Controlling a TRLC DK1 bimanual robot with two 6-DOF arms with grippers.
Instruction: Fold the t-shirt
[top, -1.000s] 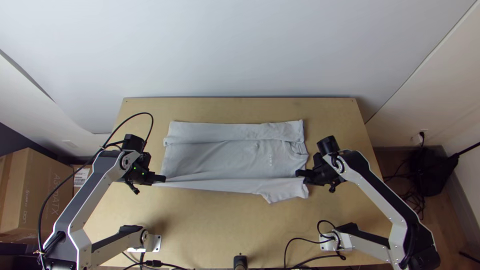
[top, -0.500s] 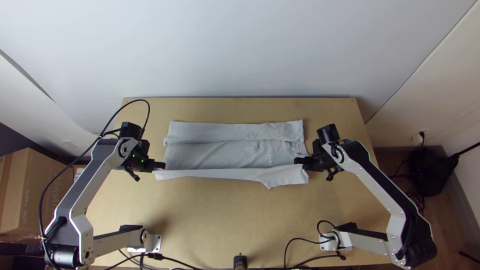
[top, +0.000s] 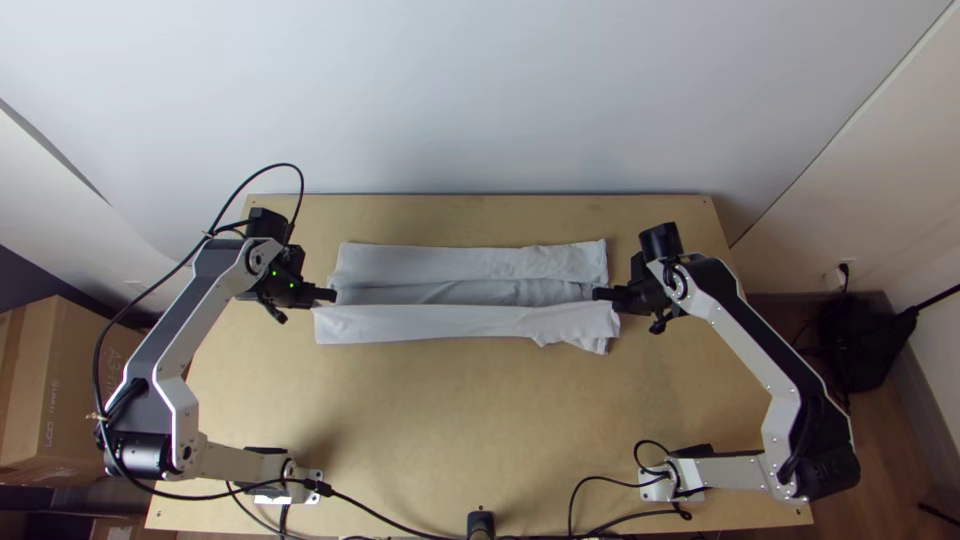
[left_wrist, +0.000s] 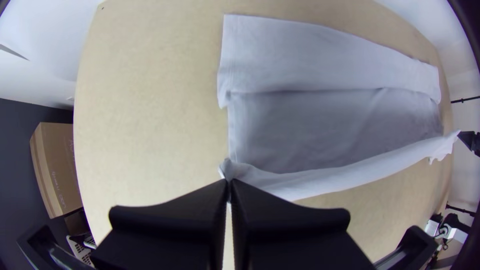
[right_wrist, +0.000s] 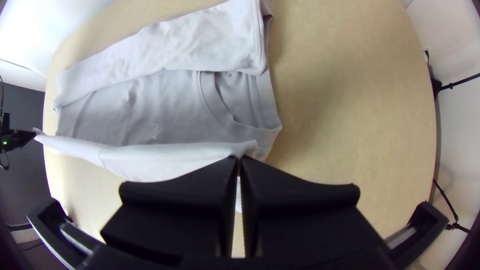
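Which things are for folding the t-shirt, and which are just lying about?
For the job:
- t-shirt
- left tool, pinching its edge
- right tool, pinching it too
- table underneath

Just lying about:
- cardboard box
- dark thing on the floor

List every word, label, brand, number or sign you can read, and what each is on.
None I can quote for certain.
Cardboard box, beside the table: sideways print, too blurred to read surely.
T-shirt: small mark on the chest, too small to read.
Pale label, low at the top view's left: too small to read.
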